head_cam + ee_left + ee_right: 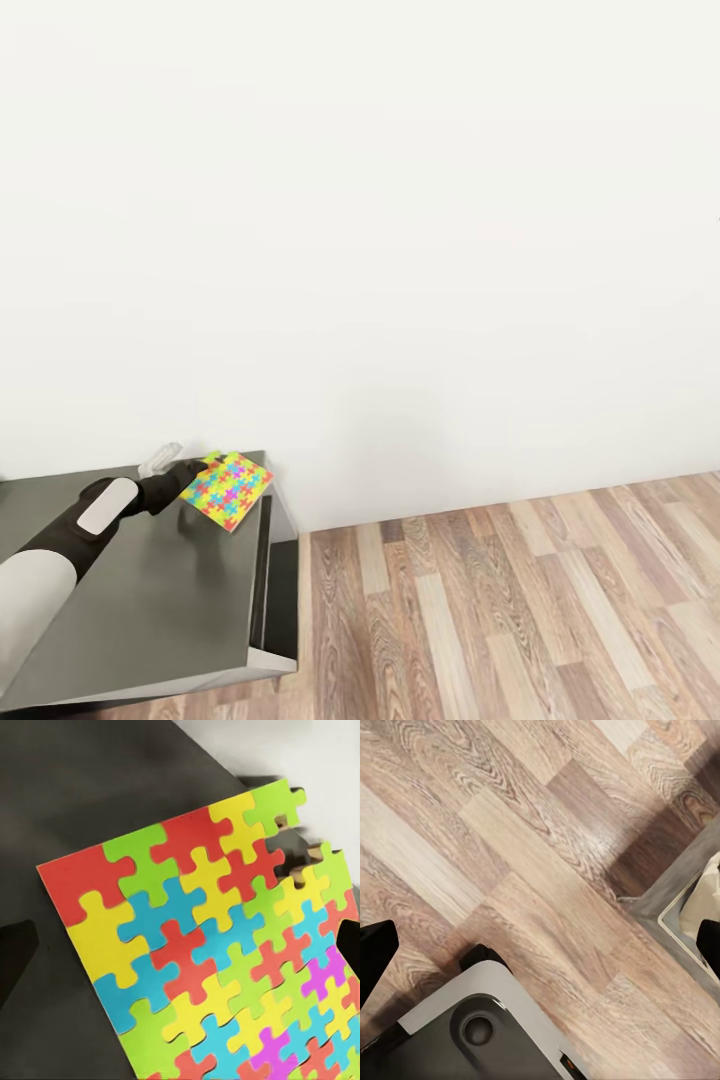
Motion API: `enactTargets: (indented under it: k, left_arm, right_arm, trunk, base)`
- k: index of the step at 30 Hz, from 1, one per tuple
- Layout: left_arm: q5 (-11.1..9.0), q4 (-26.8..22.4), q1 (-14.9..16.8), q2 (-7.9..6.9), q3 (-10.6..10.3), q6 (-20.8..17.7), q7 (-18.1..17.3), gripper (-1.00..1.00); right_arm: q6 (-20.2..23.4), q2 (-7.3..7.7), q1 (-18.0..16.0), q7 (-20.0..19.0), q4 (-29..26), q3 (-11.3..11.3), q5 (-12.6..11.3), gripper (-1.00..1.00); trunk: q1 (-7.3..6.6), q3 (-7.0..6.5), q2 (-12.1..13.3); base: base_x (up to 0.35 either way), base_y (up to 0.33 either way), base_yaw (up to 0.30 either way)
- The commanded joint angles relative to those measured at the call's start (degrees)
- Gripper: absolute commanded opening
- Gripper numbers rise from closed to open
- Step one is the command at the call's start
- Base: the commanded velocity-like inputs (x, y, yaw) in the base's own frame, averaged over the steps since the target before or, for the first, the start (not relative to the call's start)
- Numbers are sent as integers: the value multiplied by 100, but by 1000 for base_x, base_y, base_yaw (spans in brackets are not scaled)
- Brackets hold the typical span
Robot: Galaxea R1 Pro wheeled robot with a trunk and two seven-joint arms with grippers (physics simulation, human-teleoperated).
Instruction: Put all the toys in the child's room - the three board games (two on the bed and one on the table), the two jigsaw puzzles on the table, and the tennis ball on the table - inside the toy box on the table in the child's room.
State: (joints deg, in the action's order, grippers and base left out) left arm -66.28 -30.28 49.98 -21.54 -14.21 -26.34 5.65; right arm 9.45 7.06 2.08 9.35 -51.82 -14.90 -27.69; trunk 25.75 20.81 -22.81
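Readable text: none | jigsaw puzzle (217, 967): plain coloured interlocking pieces, no lettering or numbers | dark-grey table top (160, 590): unmarked | white wall (400, 220): no signs | robot base (480, 1035): small orange mark near its edge, too small to read

My left arm and base, as rendered

My left arm (60, 545) has a smooth white shell near the shoulder, then a matte black segment carrying a rounded pale-grey oval panel, narrowing to a black wrist; a small translucent whitish cylinder sticks out beside that wrist. In both wrist views my fingertips (375, 952) show as plain black wedges at the frame edges. In the right wrist view I see my base (480, 1035): a light-grey rounded shell around a darker grey deck, with a round recessed socket, a black wheel at its corner and a tiny orange mark on its edge.
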Motion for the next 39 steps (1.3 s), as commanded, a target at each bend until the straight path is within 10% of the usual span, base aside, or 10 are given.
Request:
enactTargets:
  k: [1, 39]
  left_arm:
    - [-60, -13, 3, -8, -38, -1, 50, 100]
    - [-60, -13, 3, -8, -38, -3, 51, 100]
  right_arm:
    - [31, 0, 3, 32, -21, 4, -47, 100]
    - [31, 5, 3, 32, -21, 4, -52, 100]
  trunk:
    - [4, 9, -11]
    - [4, 17, -11]
  base:
    - [0, 86, 0]
    - [20, -6, 0]
